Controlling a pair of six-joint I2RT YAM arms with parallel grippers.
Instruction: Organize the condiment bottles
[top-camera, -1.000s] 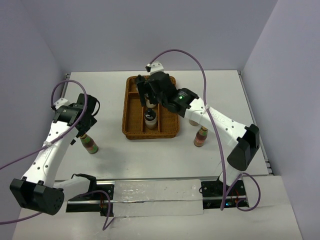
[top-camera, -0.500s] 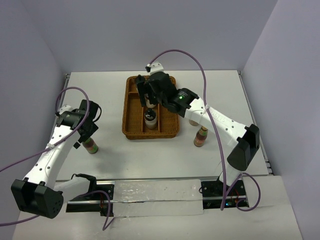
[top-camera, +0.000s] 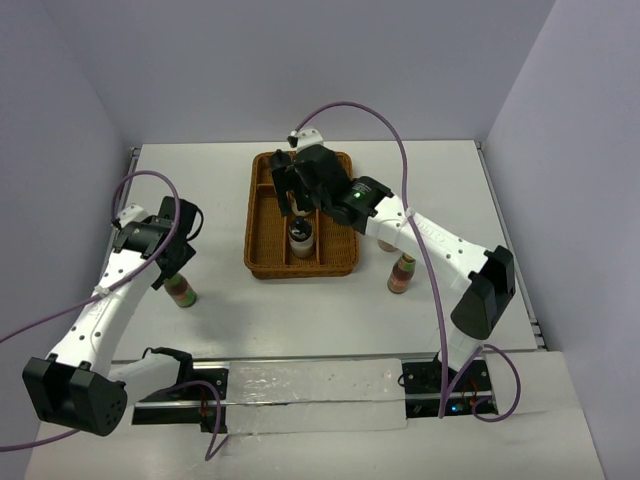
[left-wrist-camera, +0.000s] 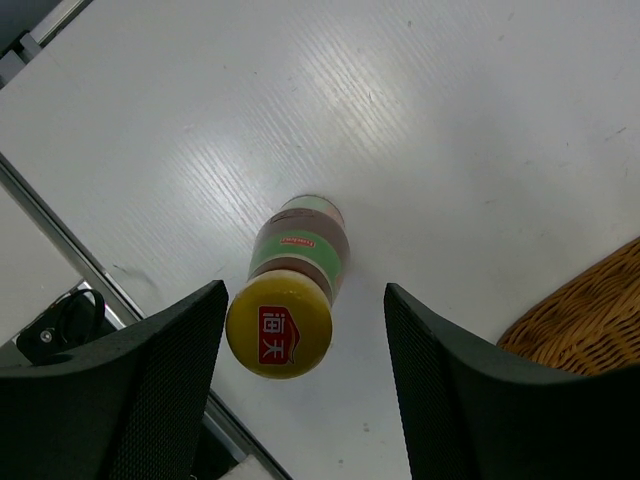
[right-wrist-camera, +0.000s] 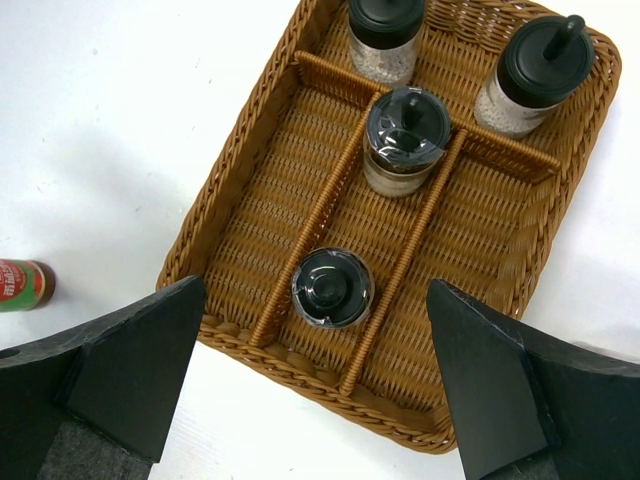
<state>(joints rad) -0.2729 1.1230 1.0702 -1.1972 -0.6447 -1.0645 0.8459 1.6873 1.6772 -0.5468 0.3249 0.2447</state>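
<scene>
My left arm has sunk lower over the near yellow-capped bottle (left-wrist-camera: 296, 262), and the left gripper (left-wrist-camera: 305, 300) has drawn in from its wide spread. It now straddles the cap, a sliver of table showing on either side, so I judge it is not yet pinching. The right arm has barely shifted. The right gripper (right-wrist-camera: 322, 385) hangs spread wide and empty above the wicker tray (right-wrist-camera: 213, 190). The job looks a little over half done, as four black-capped bottles (right-wrist-camera: 403, 135) stand inside the tray. In the right wrist view, two are in the cross section at the top and two in the middle lane. The lanes either side show bare wicker. Three bottles remain on the table (top-camera: 300, 320): the one under my left claw, lower left of the tray in the top view, the second yellow-capped bottle (top-camera: 402, 272), lower right of the tray, close by the right forearm, and a pale-based one right of the tray, partly hidden under that arm. That arm stretches across the tray and would, I judge, block a delivery from the left.
</scene>
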